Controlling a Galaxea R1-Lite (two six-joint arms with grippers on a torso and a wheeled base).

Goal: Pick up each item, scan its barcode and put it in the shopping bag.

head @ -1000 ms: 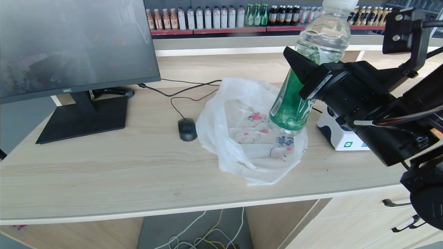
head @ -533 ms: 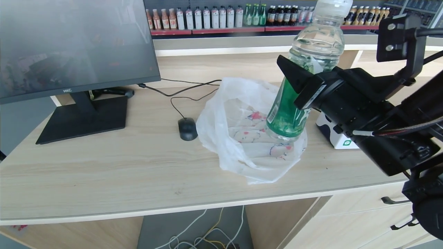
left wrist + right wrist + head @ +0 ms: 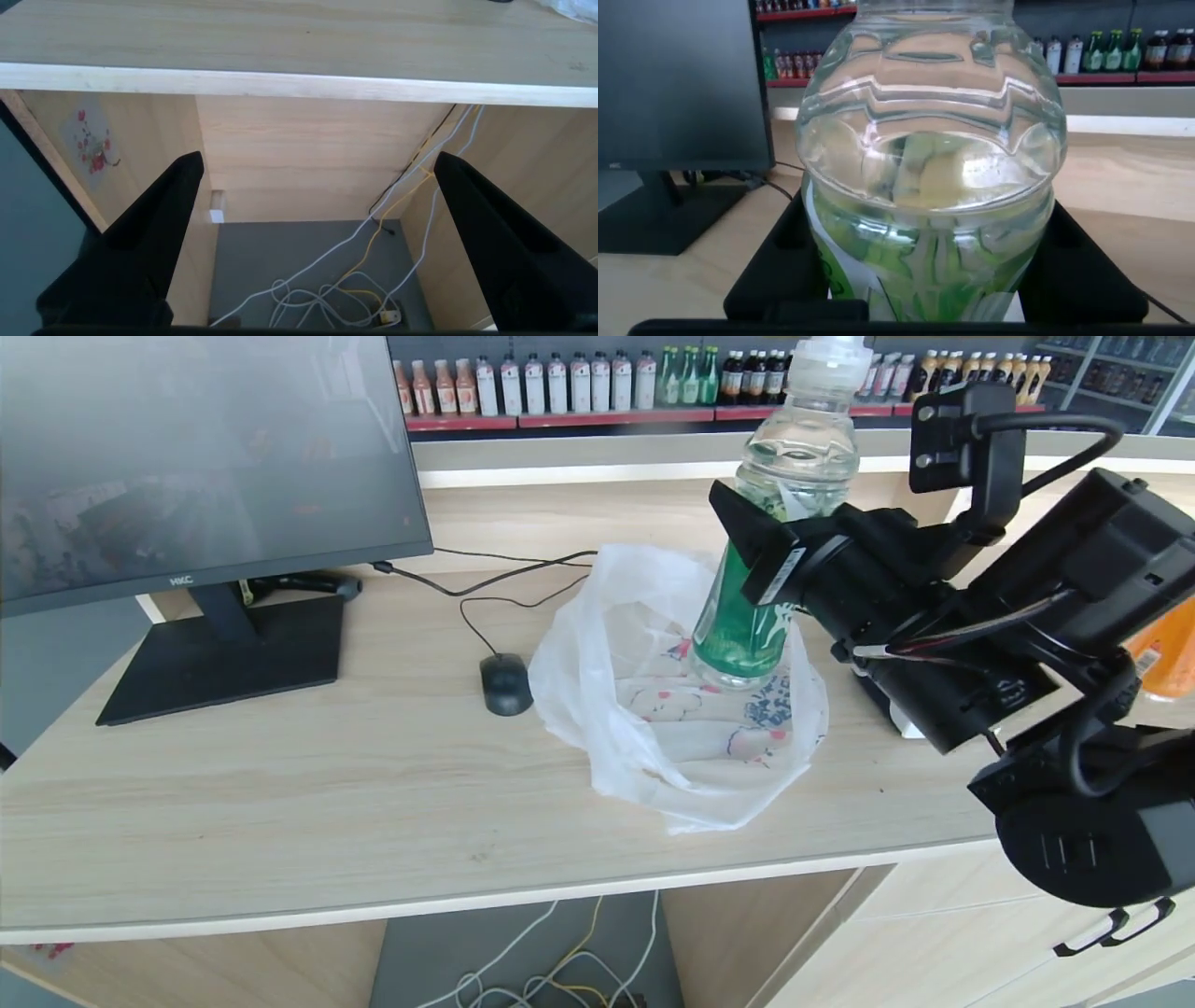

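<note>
bottle: clear water bottle (image 3: pixel 742 635) with a green label, upright with a slight lean, hanging over the far right part of the bag's mouth; i cannot tell if its base touches bottom.
right claw: the right claw (image 3: pixel 780 565) is clamped on the bottle around the label, one black finger across the near side; the wrist view has the bottle (image 3: pixel 929 187) wedged tight between both fingers.
bag: thin white shopping bag (image 3: pixel 579 644), slumped open on the counter (image 3: pixel 280 803), walls limp and crumpled, red and blue print at the bottom.
step: looks like the drop-off, bottle going in, release not yet made.
risk, toppling: a tall bottle on soft plastic has no firm footing; let go while it leans and it likely tips, maybe rolling out over the low front rim.
risk, height: open up too high and it lands hard and bounces sideways.
risk, snagging: the fingers are still well above the bag; dipping in could catch the film and drag the whole bag along the counter.
left claw: the left claw (image 3: pixel 318 163) hangs low in front of the counter edge, fingers wide apart, holding nothing.
nearby: a mouse (image 3: pixel 505 683) just beside the bag, a monitor (image 3: pixel 187 457) well to the left.
</note>
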